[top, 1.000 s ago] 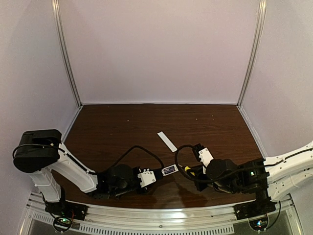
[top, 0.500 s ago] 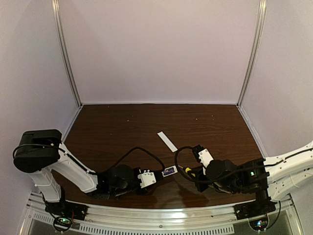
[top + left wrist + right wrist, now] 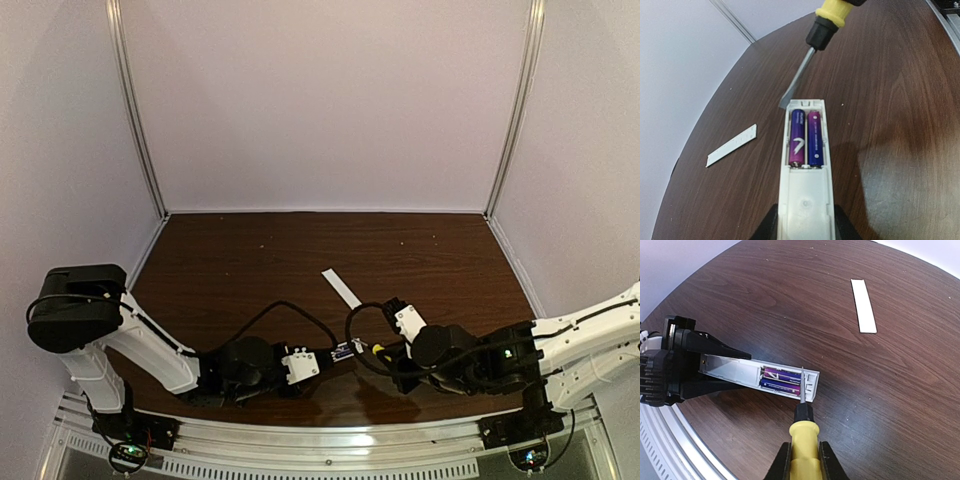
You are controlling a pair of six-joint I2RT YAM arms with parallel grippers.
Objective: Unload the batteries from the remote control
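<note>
My left gripper (image 3: pixel 805 227) is shut on the white remote control (image 3: pixel 805 200), which lies flat with its battery recess open. Two purple-blue batteries (image 3: pixel 806 137) sit side by side in the recess; they also show in the right wrist view (image 3: pixel 781 380). My right gripper (image 3: pixel 804 460) is shut on the yellow-handled screwdriver (image 3: pixel 803 442). Its blade tip (image 3: pixel 786 101) hovers just past the remote's far end, by the left battery. In the top view the remote (image 3: pixel 343 351) lies between the left gripper (image 3: pixel 322 358) and the right gripper (image 3: pixel 388 352).
The thin flat white cover strip (image 3: pixel 341 288) lies loose on the brown table, behind the remote; it also shows in the left wrist view (image 3: pixel 731 146) and the right wrist view (image 3: pixel 863 305). The table's front metal rail (image 3: pixel 320 448) runs close below both arms.
My right arm has moved left, bringing the screwdriver up to the remote's end. My left gripper and the remote have stayed put.
</note>
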